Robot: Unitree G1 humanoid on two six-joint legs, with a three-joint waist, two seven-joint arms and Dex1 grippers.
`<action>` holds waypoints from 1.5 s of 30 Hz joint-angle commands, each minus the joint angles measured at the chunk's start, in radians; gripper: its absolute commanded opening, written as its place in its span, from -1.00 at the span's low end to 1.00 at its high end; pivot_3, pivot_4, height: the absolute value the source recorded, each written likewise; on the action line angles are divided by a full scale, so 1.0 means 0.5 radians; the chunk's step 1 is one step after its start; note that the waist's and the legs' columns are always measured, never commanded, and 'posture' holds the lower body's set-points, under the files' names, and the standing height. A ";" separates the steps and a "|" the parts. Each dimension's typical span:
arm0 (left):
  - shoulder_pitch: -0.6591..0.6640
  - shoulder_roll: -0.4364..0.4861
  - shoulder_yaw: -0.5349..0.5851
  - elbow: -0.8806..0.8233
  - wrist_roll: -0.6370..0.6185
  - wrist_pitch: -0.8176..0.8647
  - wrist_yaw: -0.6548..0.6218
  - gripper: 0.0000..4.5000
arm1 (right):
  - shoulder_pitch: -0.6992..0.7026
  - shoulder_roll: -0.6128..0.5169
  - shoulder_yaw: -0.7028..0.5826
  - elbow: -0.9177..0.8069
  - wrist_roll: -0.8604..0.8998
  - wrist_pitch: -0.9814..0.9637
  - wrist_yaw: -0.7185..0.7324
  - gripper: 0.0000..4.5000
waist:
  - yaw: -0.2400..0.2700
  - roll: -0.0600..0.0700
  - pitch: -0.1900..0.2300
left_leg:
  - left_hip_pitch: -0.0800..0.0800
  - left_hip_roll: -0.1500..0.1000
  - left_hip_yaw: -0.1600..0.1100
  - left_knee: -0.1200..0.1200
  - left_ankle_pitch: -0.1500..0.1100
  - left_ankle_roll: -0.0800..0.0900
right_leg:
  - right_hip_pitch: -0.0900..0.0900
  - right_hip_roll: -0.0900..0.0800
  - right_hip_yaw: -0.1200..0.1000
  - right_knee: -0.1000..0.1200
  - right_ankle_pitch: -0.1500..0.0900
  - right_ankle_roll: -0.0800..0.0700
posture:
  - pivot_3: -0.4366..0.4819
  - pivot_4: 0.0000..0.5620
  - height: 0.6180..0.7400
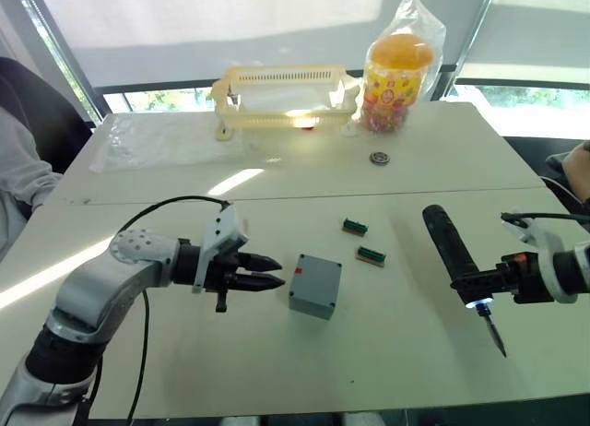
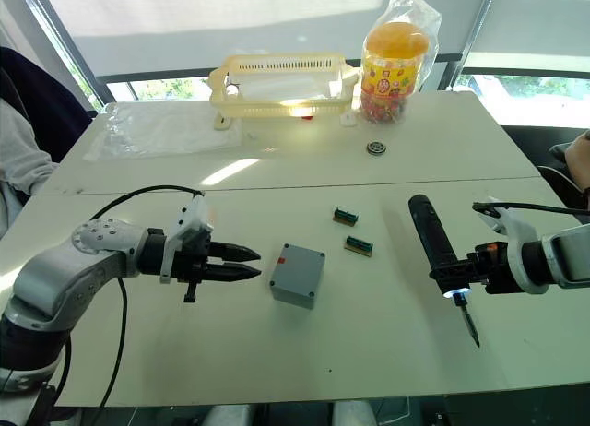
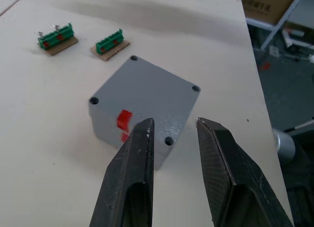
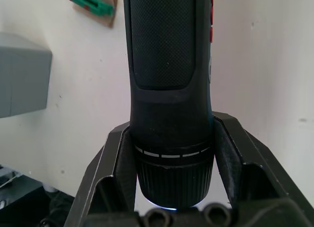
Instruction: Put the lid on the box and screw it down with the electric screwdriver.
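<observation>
I see one small grey-blue plastic box [image 1: 314, 285] with its flat lid [image 3: 147, 89] on, two green terminal blocks [image 1: 363, 241]; my left hand [image 1: 273, 271] slightly parted, empty; my right hand [image 1: 479, 285] clamps the black pen-shaped electric screwdriver [image 1: 450, 245].

The left arm is silver-grey with a perforated joint cap, a black cable looping over it, and a white bracket behind the left hand [image 1: 267, 271] with tapered black fingers.

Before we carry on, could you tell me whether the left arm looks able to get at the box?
Probably yes: the left end effector is open, aimed at the box, with bare table between them.
</observation>
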 commanded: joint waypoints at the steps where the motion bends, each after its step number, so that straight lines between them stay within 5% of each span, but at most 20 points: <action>1: 0.085 0.013 -0.012 -0.117 0.002 -0.026 0.090 -0.41 | -0.162 -0.045 0.197 0.115 -0.158 0.013 0.141 -0.20 | 0.005 -0.001 0.001 | 0.000 0.000 -0.001 0.004 0.000 0.000 | 0.002 0.001 0.000 0.000 -0.002 -0.007 | -0.05 -0.47 1.00; 8: 0.266 -0.012 0.016 -0.184 0.009 -0.027 0.306 -0.41 | -0.353 0.116 0.525 0.230 -0.660 0.002 0.351 -0.20 | 0.006 -0.003 0.001 | -0.004 -0.002 0.003 0.013 0.003 -0.005 | 0.003 -0.003 0.003 -0.003 0.002 -0.009 | -0.05 -0.47 1.00; 13: 0.265 -0.060 0.048 -0.139 -0.026 -0.026 0.411 -0.41 | -0.438 0.181 0.672 0.315 -0.981 -0.124 0.522 0.91 | 0.011 -0.003 0.001 | -0.005 -0.001 0.000 0.012 0.003 -0.005 | 0.002 0.000 0.002 -0.001 0.007 0.000 | -0.05 -0.47 1.00; 14: 0.262 -0.077 0.061 -0.114 -0.024 -0.037 0.435 -0.41 | -0.449 0.185 0.687 0.328 -1.037 -0.159 0.557 0.98 | 0.013 -0.003 0.001 | -0.005 -0.001 -0.001 0.013 0.003 -0.005 | 0.002 0.000 0.001 -0.001 0.007 0.000 | -0.05 -0.47 1.00; 22: 0.048 -0.232 0.083 0.294 0.123 -0.197 0.613 -0.41 | -0.518 0.203 0.417 0.012 -1.340 -0.905 0.894 0.98 | 0.002 -0.003 0.000 | -0.004 -0.003 0.000 0.013 0.008 -0.013 | 0.003 -0.001 0.001 -0.001 0.012 0.009 | -0.05 -0.47 1.00; 30: -0.123 -0.355 -0.261 0.672 0.312 -0.416 0.404 -0.41 | 0.341 0.544 -0.092 -1.243 -0.908 -0.869 0.786 0.98 | 0.054 -0.009 -0.002 | -0.009 -0.001 -0.010 0.009 0.007 -0.013 | 0.003 0.001 -0.008 0.000 0.013 0.012 | -0.05 -0.47 1.00; 36: -0.184 -0.418 -0.398 0.777 0.435 -0.489 0.336 -0.41 | 0.672 0.880 -0.077 -1.580 -0.867 -0.850 0.469 0.98 | 0.055 -0.011 -0.003 | -0.010 -0.004 -0.007 0.018 0.012 -0.021 | 0.005 -0.002 -0.004 -0.001 0.015 0.009 | -0.05 -0.47 1.00; 45: -0.386 -0.632 -0.560 1.134 0.668 -0.736 0.292 -0.41 | 0.665 1.221 0.158 -1.587 -0.901 -0.834 0.216 0.98 | 0.062 -0.016 -0.007 | -0.003 -0.003 -0.010 0.017 0.015 -0.026 | 0.011 0.000 -0.005 0.001 0.018 0.005 | -0.05 -0.47 1.00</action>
